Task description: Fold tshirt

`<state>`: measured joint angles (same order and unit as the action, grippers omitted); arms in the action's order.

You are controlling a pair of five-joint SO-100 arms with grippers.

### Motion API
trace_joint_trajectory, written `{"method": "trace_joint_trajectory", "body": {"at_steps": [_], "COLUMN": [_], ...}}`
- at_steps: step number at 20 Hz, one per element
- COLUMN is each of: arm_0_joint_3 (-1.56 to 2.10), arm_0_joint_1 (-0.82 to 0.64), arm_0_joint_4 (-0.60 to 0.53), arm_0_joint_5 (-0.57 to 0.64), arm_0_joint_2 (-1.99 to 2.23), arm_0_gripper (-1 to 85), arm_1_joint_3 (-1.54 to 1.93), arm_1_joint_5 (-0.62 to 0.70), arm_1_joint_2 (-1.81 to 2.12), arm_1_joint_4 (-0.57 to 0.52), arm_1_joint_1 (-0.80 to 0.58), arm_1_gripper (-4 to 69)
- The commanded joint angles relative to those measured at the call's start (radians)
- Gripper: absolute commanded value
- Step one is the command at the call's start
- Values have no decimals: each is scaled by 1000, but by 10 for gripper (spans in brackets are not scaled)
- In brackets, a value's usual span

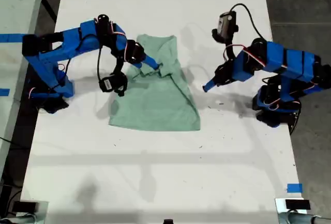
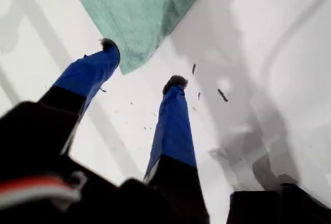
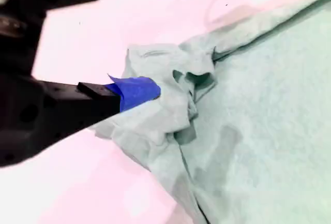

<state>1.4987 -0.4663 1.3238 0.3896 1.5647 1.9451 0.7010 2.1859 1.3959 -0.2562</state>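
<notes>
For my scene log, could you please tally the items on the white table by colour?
Blue arms: 2 (one, the other)
Mint-green tshirt: 1
Blue tape piece: 1
Total: 4

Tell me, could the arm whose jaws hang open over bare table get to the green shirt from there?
Probably yes. My first gripper hangs open just off the tshirt edge, with only bare table between them and nothing blocking.
</notes>
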Motion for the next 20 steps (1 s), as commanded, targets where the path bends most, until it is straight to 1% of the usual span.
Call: {"method": "trace_joint_trajectory", "body": {"at_steps": [1,4,7,9,12,17,20], "arm_0_joint_3": [365,589,683,701,701,701,703], "arm_0_joint_1": [103,227,307,342,356,327,327], "arm_0_joint_4": [-91,-147,-179,-181,-195,-207,-212], "arm_0_joint_5": [-150,-324,-431,-479,-489,-469,-465], "arm_0_joint_2": [313,439,488,476,454,453,453], "arm_0_gripper": [269,269,268,264,261,261,259], "arm_1_joint_3": [3,29,32,32,54,175,152], "arm_1_joint_5": [-23,-43,-67,-89,-106,-104,-101], "arm_1_joint_2": [-14,-87,-186,-235,-298,-414,-509], "arm_1_joint_4": [-66,-152,-212,-239,-270,-448,-502], "arm_1_joint_1": [63,112,153,178,186,164,163], "arm_1_gripper": [239,265,282,290,297,299,289]}}
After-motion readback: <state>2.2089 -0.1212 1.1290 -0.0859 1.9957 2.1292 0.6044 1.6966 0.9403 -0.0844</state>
